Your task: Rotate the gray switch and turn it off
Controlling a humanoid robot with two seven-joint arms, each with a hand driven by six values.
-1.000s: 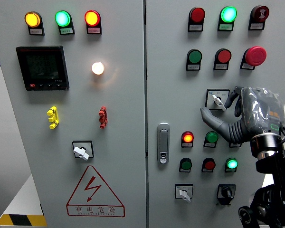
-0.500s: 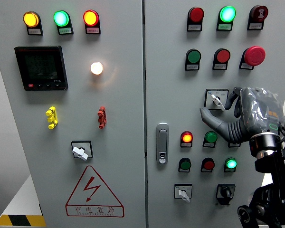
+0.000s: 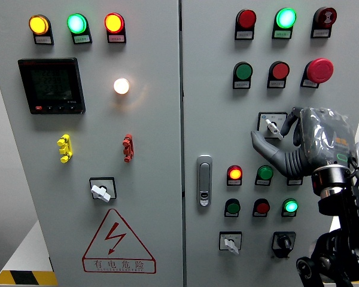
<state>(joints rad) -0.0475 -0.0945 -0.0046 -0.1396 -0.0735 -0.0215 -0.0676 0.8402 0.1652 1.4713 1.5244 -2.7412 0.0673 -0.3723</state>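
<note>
A gray rotary switch sits on a white square plate on the right cabinet door, its handle slanted from upper left to lower right. My right hand, in a gray glove, hovers just right of it and below. The thumb reaches out under the switch and the index finger curls at its right edge. The fingers are spread and do not close on the handle. My left hand is out of view.
Two more gray switches sit at lower left and lower middle, with a black selector beside the latter. Lit and unlit buttons surround the hand. A red mushroom button and a door handle are nearby.
The right hand has crept a few pixels up and left toward the switch. The whole picture has shifted slightly left. The switch handle keeps the same angle.
</note>
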